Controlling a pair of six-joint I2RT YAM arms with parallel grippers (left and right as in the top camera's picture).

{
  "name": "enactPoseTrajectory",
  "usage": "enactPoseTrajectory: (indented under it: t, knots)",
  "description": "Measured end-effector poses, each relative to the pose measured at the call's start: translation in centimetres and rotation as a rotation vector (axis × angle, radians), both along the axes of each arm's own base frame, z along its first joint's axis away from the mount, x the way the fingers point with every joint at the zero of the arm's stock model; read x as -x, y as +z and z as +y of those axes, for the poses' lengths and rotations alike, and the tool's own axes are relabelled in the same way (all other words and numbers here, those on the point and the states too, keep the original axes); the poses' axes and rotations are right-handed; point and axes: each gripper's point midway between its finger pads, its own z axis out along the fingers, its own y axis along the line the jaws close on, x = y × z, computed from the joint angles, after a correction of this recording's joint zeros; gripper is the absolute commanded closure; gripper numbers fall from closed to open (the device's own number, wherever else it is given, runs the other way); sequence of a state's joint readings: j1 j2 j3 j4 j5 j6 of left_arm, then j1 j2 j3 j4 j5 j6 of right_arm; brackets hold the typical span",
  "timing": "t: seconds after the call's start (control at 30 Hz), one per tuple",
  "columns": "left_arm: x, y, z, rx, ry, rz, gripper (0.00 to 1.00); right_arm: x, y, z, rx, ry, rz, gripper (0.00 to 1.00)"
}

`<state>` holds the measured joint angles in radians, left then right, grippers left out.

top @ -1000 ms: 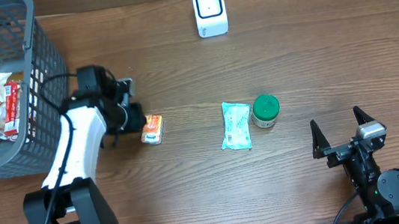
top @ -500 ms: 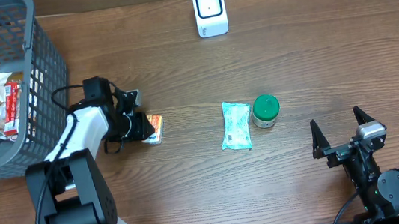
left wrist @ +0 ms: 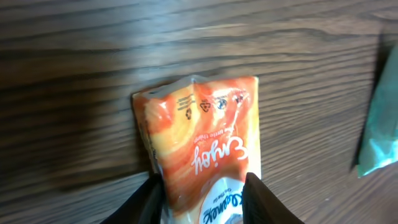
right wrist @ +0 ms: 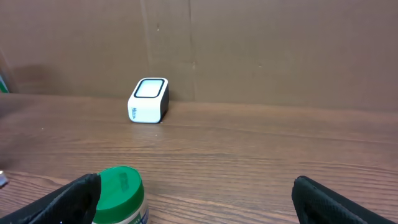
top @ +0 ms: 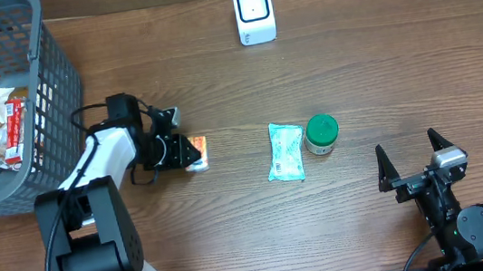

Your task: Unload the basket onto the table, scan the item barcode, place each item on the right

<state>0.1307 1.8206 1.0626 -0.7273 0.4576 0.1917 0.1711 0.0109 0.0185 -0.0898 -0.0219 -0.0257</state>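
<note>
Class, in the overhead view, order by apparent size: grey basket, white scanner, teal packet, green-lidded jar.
Largest: grey basket. Then white scanner and teal packet, too alike to rank. Smallest: green-lidded jar.

The table is viewed from straight above by the overhead camera, with the work area widely framed. The left wrist view is pointed down, very close, at the orange packet, seen left of centre overhead. The right wrist view is directed low across the table at the white scanner, top centre overhead.
</note>
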Motion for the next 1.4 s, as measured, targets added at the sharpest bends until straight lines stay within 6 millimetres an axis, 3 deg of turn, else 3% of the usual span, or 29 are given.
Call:
enactPoseTrajectory:
  t: [0.17, 0.43, 0.8, 1.03, 1.23, 1.33, 1.4]
  knots:
    - [0.1, 0.1, -1.2, 0.007, -0.025, 0.001, 0.68, 0.0, 0.0, 0.0, 0.000, -0.001, 0.000, 0.00]
    - [-0.5, -0.5, 0.7, -0.067, 0.086, 0.022, 0.61, 0.0, 0.0, 0.0, 0.000, -0.001, 0.000, 0.00]
    - [-1.3, -0.3, 0.7, -0.046, 0.138, 0.010, 0.63, 0.0, 0.0, 0.0, 0.000, -0.001, 0.000, 0.00]
    - [-1.1, -0.7, 0.2, -0.016, 0.140, 0.031, 0.73, 0.0, 0.0, 0.0, 0.000, 0.000, 0.000, 0.00]
    - [-1.1, -1.4, -0.4, 0.021, 0.138, 0.052, 0.76, 0.0, 0.0, 0.0, 0.000, 0.000, 0.000, 0.00]
    - [-1.3, -1.6, -0.9, 0.055, 0.133, 0.053, 0.96, 0.0, 0.0, 0.0, 0.001, -0.001, 0.000, 0.00]
    - [-1.3, -1.7, -1.4, 0.092, 0.133, 0.064, 0.96, 0.0, 0.0, 0.0, 0.000, -0.001, 0.000, 0.00]
